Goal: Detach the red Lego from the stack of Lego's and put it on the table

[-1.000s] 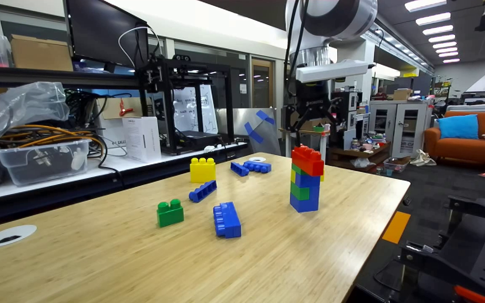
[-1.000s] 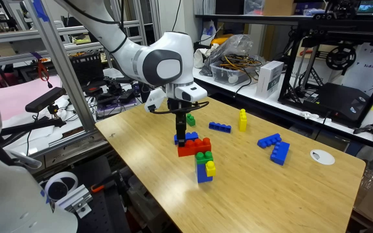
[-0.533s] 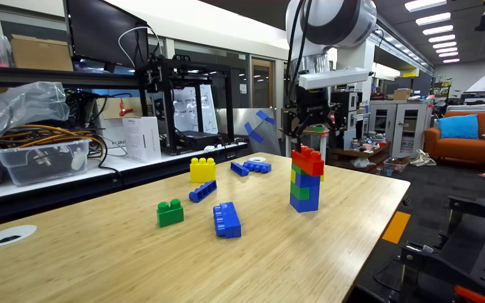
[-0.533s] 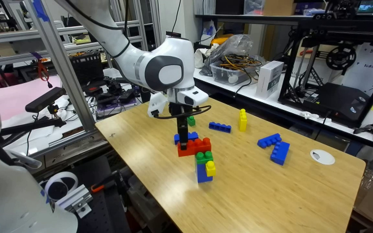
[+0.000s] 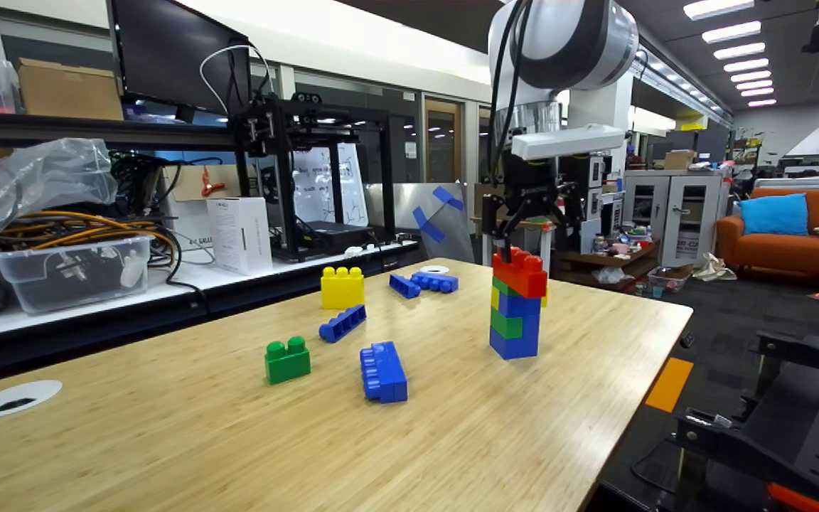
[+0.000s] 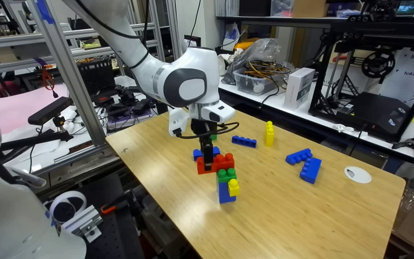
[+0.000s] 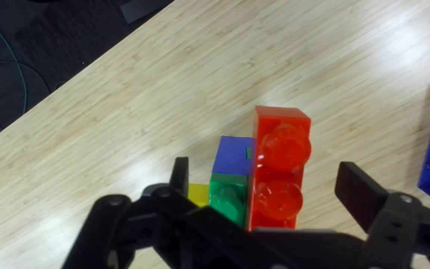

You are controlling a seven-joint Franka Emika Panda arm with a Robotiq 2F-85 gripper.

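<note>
The red brick (image 7: pixel 280 172) lay between the spread fingers (image 7: pixel 357 194) of the gripper (image 7: pixel 262 168), its long axis running across the line along which they would meet, so closing looked likely to pinch its long sides. In the wrist view it was off-centre, nearer the finger away from the green stud (image 7: pixel 226 207). The gripper was parted and held nothing; whether a finger touched the brick could not be told. The brick sat on top of the stack (image 6: pixel 224 190), one end jutting past it in an exterior view, and had yet to be pulled off and set on the bench (image 6: pixel 300 216). It was glossy bright red, narrow, with one row of round studs.
</note>
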